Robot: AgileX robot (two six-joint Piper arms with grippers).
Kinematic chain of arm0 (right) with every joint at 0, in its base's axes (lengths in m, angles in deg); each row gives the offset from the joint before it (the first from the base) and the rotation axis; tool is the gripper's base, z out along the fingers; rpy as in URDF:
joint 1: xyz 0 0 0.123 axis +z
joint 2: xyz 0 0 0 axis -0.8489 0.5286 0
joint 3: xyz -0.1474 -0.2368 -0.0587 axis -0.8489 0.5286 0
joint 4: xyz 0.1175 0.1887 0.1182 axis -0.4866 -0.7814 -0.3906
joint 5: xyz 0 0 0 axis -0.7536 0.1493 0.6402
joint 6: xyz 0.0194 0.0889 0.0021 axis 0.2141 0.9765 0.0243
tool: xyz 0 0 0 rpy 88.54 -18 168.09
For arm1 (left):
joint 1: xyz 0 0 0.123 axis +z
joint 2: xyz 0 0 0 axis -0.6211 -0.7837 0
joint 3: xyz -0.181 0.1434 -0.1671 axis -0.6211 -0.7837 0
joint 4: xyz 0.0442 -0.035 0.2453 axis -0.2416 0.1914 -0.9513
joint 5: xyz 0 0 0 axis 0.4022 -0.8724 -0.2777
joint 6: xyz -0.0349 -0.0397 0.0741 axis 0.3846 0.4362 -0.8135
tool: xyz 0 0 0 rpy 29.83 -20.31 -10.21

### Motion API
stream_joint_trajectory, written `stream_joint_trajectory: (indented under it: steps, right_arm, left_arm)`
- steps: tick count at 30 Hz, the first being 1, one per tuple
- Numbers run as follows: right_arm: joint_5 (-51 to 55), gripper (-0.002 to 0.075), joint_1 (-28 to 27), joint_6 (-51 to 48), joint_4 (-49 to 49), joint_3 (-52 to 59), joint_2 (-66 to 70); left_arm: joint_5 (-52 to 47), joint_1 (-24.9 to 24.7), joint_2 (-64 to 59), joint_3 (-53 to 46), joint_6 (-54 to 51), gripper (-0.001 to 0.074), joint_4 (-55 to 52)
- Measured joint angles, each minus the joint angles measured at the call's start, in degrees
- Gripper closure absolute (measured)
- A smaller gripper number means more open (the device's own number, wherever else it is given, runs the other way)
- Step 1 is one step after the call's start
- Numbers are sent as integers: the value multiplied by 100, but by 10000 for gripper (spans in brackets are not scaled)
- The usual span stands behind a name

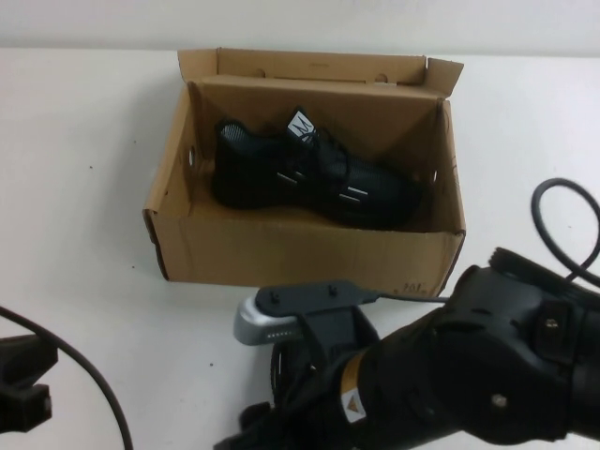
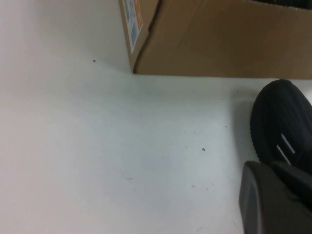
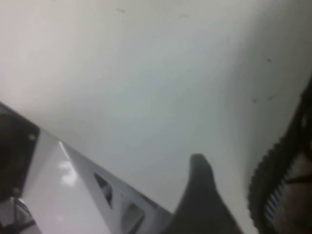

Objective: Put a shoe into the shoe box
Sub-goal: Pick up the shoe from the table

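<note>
White tabletop (image 1: 84, 169) runs bare right up to a pale wall at the far edge, which gives me plenty of room to work around the shoe box (image 1: 309, 248) sitting mid-table. Its flap lid is folded back at the far side, so the top is open for a drop from above.

As I read it, the task is only half done: one shoe (image 1: 309, 173) lies flat on the box floor, heel to the left, toe to the right, white tongue tag up. It sits slightly skewed, the toe closer to the near wall, and fits without riding up on any wall.

My right gripper (image 1: 267, 427) is low at the near edge, in front of the box, with the big black forearm crossing in from the near right. It is parted. It sits close to the dark mate shoe (image 2: 280, 122), which rests on the table just beside the box's near wall; that one is the shoe still to be placed.

My left gripper (image 1: 23, 389) is parked at the near left, well apart from the box, pinched closed on nothing, clearly out of the way so the right arm can work alone.
</note>
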Motion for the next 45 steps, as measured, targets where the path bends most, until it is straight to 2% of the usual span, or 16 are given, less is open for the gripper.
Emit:
stream_joint_trajectory:
  steps: [3,13,16,21,24,34,41,45]
  right_arm:
    - [-198,281,0,13,-149,-3,147]
    - [-263,328,0,12,-25,-3,852]
    - [-263,414,0,12,103,-3,1040]
    - [-247,660,0,12,490,-12,1200]
    - [-135,717,8,12,722,-24,1200]
    - [430,731,8,-195,1079,-255,838]
    - [1760,731,8,-1410,1282,-1221,222]
    - [2220,731,8,-1860,1846,-1724,-7]
  left_arm:
    - [0,0,0,0,0,737,0]
    - [0,0,0,0,0,737,0]
    - [0,0,0,0,0,737,0]
    - [0,0,0,0,-11,737,0]
    - [0,0,0,10,-11,737,0]
    - [-13,0,0,10,-11,737,0]
    - [-292,0,0,10,58,737,267]
    - [-584,0,0,10,34,737,642]
